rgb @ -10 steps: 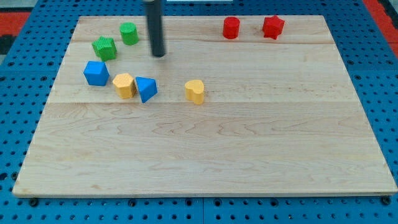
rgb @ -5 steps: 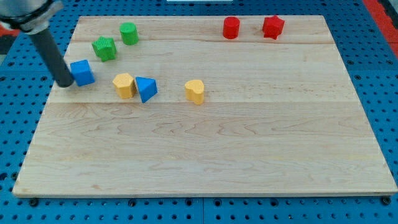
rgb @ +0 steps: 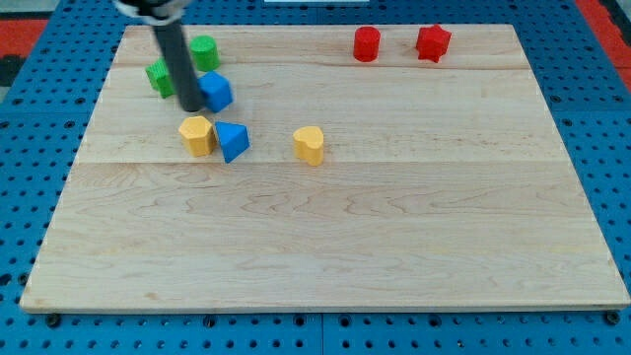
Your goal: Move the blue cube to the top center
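**Blue cube pressed by the rod tip, upper left of the board**

Blue cube (rgb: 215, 91), a small plastic block, sits on the pale wooden board (rgb: 394, 227) in the view's upper left, touching my tip (rgb: 189, 106) on the tip's right side. My tip is the lower end of a straight dark rod that comes down from the view's top; the arm carries no jaws, so there is nothing to stand apart or clamp together.

Just left of the tip, partly hidden behind the rod, is a green star-shaped block (rgb: 159, 76). Above the tip, near the board's top edge, a green cylinder (rgb: 204, 51) stands beside the rod. Below the tip lies a yellow hexagonal block (rgb: 195, 135), touching a blue wedge-shaped block (rgb: 233, 140) on its right. Further right of those stands a yellow rounded block (rgb: 309, 144), apart from the others.

Far to the tip's right, along the top edge, are a red cylinder (rgb: 367, 43) and a red star-shaped block (rgb: 432, 42), near each other. A blue pegboard (rgb: 30, 138) surrounds the board.
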### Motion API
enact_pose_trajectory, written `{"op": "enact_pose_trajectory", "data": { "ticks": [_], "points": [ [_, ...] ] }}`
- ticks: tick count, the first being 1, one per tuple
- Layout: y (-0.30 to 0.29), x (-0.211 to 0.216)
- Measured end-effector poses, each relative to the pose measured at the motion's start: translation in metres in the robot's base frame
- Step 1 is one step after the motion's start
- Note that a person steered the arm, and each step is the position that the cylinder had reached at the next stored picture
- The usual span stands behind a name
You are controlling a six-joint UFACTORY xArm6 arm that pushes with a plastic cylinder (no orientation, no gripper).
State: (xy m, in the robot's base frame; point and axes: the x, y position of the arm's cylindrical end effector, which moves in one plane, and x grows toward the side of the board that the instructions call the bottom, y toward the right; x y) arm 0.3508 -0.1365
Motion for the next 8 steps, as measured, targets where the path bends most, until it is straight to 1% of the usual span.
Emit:
{"op": "enact_pose_trajectory", "data": {
  "ticks": [1,2,3,4,6,7,8],
  "points": [
    [0.037,-0.016],
    [0.039,-0.046],
    [0.012,-0.053],
    [0.016,-0.063],
    [0.096,-0.088],
    [0.103,-0.095],
    [0.106,-0.083]
  ]
}}
